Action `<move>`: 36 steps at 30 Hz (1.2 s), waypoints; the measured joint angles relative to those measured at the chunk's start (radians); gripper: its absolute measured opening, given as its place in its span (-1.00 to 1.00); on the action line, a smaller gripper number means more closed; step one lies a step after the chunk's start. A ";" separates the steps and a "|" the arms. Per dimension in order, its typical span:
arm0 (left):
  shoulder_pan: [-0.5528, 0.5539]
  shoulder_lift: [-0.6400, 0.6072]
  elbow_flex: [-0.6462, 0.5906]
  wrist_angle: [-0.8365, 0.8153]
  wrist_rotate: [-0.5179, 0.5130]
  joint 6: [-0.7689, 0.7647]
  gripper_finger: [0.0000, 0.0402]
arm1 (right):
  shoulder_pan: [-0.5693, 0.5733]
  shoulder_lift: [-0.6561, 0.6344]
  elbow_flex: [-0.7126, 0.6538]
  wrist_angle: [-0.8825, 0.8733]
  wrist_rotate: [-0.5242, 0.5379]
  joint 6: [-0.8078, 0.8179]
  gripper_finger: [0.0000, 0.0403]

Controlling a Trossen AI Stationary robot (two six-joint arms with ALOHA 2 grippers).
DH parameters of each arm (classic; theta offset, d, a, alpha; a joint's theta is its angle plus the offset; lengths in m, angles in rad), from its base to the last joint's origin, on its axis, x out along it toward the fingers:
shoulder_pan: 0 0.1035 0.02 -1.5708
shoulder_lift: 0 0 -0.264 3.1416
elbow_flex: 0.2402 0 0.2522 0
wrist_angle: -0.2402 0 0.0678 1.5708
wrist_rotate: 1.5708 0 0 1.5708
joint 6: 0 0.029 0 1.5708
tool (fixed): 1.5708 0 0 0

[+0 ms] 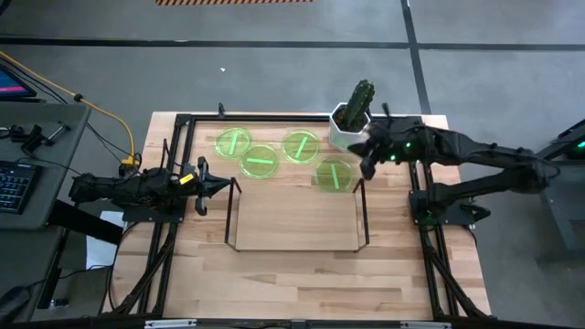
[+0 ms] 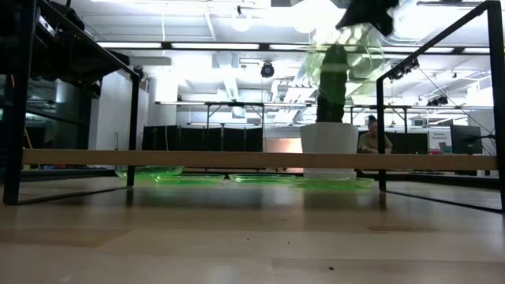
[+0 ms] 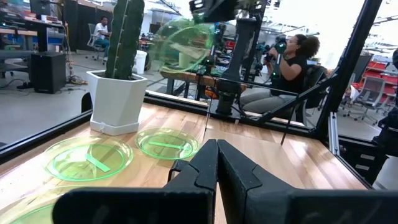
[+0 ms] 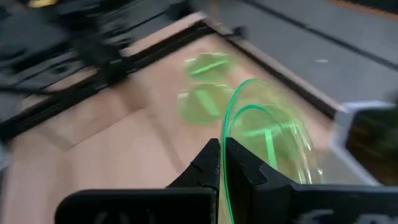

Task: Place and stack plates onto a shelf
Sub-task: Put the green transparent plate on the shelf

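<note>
We count five plates: four [image 1: 260, 162] lie flat on the table beside the cactus [image 1: 358, 102], just behind the shelf [image 1: 294, 219], and a fifth plate [image 4: 267, 140] is held tilted in the air near the cactus. Each is a clear green disc with a more vivid stripe. The right gripper [image 4: 222, 155] pinches its rim; the left gripper [image 1: 222, 186], jaws pressed together, waits at the shelf's left end.

Glossy translucent plastic plates [image 1: 260, 162] lie on the smooth pale wood table [image 1: 302, 279].
</note>
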 joint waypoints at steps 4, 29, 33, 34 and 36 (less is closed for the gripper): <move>0.000 0.000 0.000 0.000 0.000 0.000 -1.00 | 0.126 0.111 0.080 0.011 -0.052 -0.022 -1.00; 0.000 0.000 0.000 0.000 0.000 0.000 -1.00 | 0.484 0.741 0.271 -0.238 0.079 0.315 -1.00; 0.000 0.000 0.000 0.000 0.000 0.000 -1.00 | 0.514 0.771 0.284 -0.269 0.054 0.366 -1.00; 0.000 0.000 0.000 -0.001 0.000 0.000 -1.00 | 0.518 0.771 0.284 -0.273 0.051 0.380 -1.00; 0.000 0.000 0.000 0.000 0.000 0.000 -1.00 | 0.522 0.765 0.284 -0.272 0.048 0.398 -1.00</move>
